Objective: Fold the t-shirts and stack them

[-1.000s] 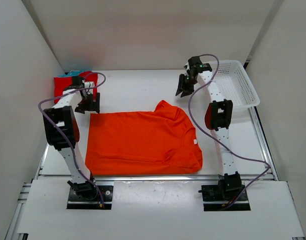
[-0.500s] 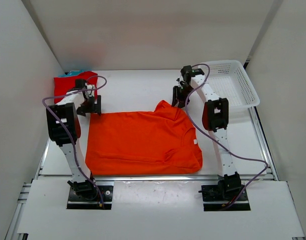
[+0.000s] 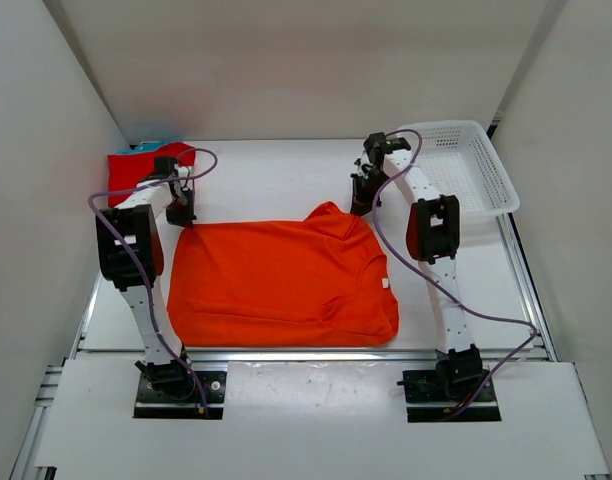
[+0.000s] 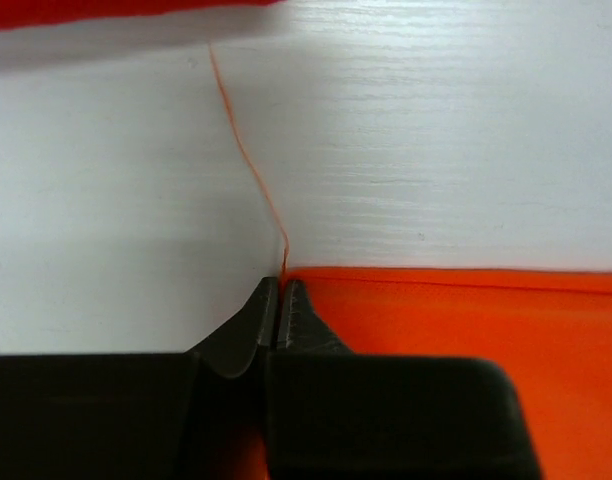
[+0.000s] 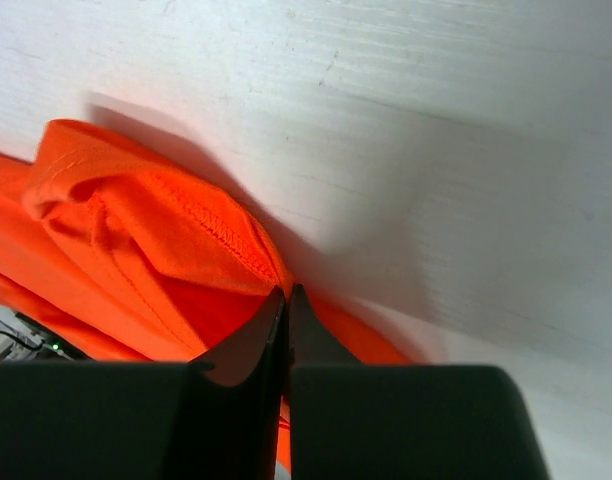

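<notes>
The orange t-shirt lies spread flat mid-table, its sleeve bunched at the far right. My left gripper pinches its far left corner; in the left wrist view the jaws are shut on the hem, and a loose thread trails away from them. At the shirt's far right edge, my right gripper is shut on a fold of orange cloth beside the stitched hem. A folded red t-shirt sits at the back left, with a sliver of teal-blue t-shirt behind it.
A white mesh basket stands at the back right, just beyond the right arm. White walls close in the table on the left, back and right. The red shirt's edge shows at the top of the left wrist view.
Both grippers came down onto the orange shirt's far edge and closed on it. The shirt's near edge has shifted slightly left and away from the bases.
</notes>
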Action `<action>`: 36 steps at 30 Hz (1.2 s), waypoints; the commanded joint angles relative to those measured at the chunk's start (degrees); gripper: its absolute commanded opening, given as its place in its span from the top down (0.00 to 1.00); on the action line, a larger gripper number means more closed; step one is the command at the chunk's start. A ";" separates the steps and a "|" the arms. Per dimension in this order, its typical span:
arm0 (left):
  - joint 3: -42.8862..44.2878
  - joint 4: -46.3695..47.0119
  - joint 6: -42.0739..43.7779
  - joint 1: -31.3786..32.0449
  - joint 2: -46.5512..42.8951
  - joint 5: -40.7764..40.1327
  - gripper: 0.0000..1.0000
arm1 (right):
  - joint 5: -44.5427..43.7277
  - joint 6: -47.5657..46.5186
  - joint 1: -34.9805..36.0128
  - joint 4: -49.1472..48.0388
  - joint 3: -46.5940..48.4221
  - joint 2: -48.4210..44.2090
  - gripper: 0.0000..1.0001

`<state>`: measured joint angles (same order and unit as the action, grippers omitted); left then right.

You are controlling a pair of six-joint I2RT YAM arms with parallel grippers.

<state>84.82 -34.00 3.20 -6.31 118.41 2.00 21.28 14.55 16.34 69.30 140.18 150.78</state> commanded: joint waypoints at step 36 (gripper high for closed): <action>-33.14 0.69 18.16 7.80 -32.10 -6.48 1.00 | -3.78 -5.76 5.72 -16.39 -43.17 -33.37 0.65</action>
<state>51.99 -33.95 20.99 1.30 88.97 -3.51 20.03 8.58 23.49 55.96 93.36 120.05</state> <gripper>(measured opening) 0.038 0.348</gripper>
